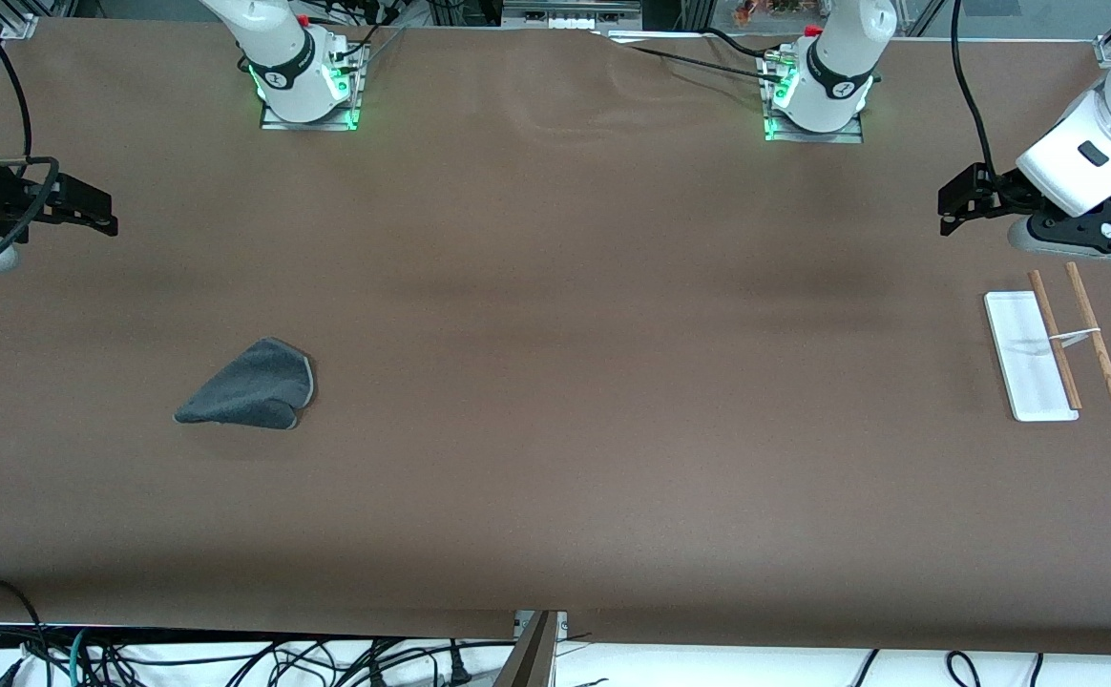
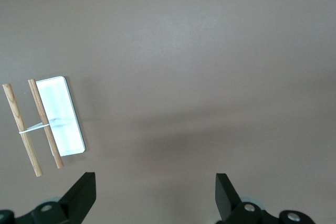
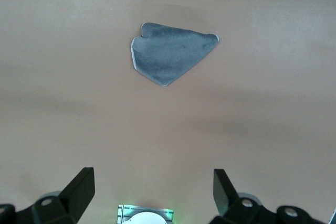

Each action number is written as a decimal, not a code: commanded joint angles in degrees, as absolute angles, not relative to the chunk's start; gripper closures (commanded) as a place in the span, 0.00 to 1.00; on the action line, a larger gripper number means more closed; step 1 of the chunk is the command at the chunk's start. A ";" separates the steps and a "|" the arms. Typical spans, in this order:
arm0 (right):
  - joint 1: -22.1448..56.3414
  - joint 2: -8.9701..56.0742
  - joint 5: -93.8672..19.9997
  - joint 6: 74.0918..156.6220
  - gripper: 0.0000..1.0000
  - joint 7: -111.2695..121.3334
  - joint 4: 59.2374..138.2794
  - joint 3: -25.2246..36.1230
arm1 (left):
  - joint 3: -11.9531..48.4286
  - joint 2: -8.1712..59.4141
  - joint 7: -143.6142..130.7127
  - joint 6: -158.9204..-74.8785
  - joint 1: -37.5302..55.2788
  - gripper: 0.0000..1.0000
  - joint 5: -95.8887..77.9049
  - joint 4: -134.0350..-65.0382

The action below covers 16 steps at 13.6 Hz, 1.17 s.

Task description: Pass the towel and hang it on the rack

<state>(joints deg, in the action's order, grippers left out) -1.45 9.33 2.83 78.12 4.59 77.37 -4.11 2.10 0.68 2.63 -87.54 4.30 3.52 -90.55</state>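
The dark grey towel [image 1: 250, 386] lies crumpled on the brown table toward the right arm's end; it also shows in the right wrist view [image 3: 170, 56]. The rack [image 1: 1033, 358], a white base with two wooden rods [image 1: 1095, 334], stands toward the left arm's end and shows in the left wrist view [image 2: 58, 116]. My right gripper [image 1: 102, 218] is open and empty, up over the table edge at its end, well apart from the towel. My left gripper [image 1: 949, 208] is open and empty, up over the table beside the rack. Both show wide apart jaws in their wrist views [image 3: 154, 190] [image 2: 155, 192].
The two arm bases [image 1: 307, 86] [image 1: 818, 91] stand along the table edge farthest from the front camera. The right arm's base also shows in the right wrist view [image 3: 145, 214]. Cables hang below the table edge nearest the front camera [image 1: 231, 658].
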 commanded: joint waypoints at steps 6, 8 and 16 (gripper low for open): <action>-1.93 8.70 2.20 78.75 0.00 4.48 77.87 -4.57 | 2.02 1.41 2.20 -86.40 4.22 0.00 2.72 -88.95; -1.93 8.70 2.20 78.75 0.00 4.48 77.87 -4.57 | 2.02 1.41 2.29 -86.40 4.22 0.00 2.72 -88.95; 0.43 11.15 2.19 83.93 0.00 4.48 77.96 -4.66 | 2.02 1.41 2.20 -86.40 4.22 0.00 2.72 -88.95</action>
